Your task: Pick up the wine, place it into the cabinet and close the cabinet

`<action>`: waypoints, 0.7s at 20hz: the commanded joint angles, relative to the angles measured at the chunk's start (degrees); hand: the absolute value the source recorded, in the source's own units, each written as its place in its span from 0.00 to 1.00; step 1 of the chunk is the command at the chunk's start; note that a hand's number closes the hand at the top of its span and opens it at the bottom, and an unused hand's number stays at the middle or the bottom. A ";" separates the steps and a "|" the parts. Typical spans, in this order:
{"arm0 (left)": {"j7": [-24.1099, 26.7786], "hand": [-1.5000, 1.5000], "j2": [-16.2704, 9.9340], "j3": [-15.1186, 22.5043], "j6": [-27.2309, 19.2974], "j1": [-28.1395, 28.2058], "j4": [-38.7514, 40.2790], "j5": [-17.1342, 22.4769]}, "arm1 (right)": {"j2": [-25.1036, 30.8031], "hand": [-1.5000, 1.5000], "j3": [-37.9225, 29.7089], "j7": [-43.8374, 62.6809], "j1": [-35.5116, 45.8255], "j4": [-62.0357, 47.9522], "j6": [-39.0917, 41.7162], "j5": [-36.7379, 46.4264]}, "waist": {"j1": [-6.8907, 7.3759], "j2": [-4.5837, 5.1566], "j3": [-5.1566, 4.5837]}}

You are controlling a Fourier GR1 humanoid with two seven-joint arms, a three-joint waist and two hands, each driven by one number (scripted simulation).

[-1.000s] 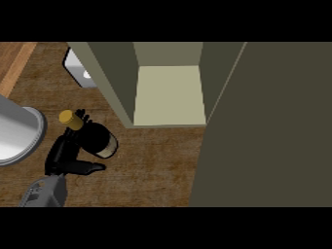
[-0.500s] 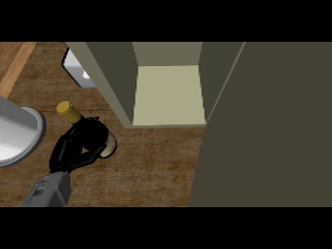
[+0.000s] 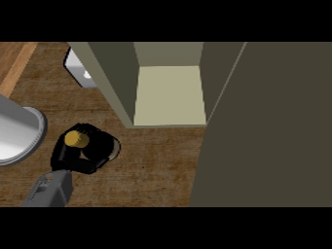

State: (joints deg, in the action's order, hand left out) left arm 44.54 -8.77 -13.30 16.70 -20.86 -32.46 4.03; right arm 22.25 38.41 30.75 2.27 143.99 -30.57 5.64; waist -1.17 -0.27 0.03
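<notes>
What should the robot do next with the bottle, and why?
Probably lift the wine and carry it right toward the open cabinet. The left hand is already curled round it, and it stands on the counter, outside the shelf.

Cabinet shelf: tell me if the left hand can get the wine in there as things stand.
Probably yes. The left hand is curled round the wine just left of the cabinet, whose door is swung open; the pale shelf shows nothing blocking it.

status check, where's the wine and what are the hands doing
Left hand curled round wine bottle, on counter left of cabinet. Right hand not in view. Cabinet open, shelf bare. Grey pot close on the left.
</notes>
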 commanded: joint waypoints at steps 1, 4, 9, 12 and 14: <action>5.14 1.00 0.85 2.23 -0.05 3.11 -0.60 -2.30 | 1.73 0.00 -0.69 3.82 -1.48 10.68 0.88 3.21 | 0.49 0.10 -0.08; 3.08 1.00 0.81 2.42 0.40 5.84 -4.70 -1.11 | 2.66 0.00 -4.56 3.41 -1.49 10.53 1.71 0.01 | 0.91 0.10 -0.03; 2.68 1.00 2.44 5.19 1.32 13.34 -13.28 -1.05 | -0.53 0.00 -0.62 0.47 -0.90 5.21 0.66 3.16 | 1.20 0.03 -0.02; -2.59 1.00 5.24 8.05 2.46 16.80 -20.04 -0.31 | 0.53 0.00 -1.06 0.94 -2.11 7.04 -0.34 2.20 | 1.37 -0.22 0.01; -3.50 1.00 6.27 8.61 3.44 16.83 -21.22 0.60 | 2.42 0.00 -0.64 0.76 -4.99 10.96 -0.40 2.58 | 0.70 -0.26 0.00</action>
State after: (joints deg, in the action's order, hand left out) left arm 43.33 -5.49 -7.69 19.00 -8.17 -49.87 4.73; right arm 23.20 36.46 28.37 1.31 143.51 -30.52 4.80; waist -0.19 -0.61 0.24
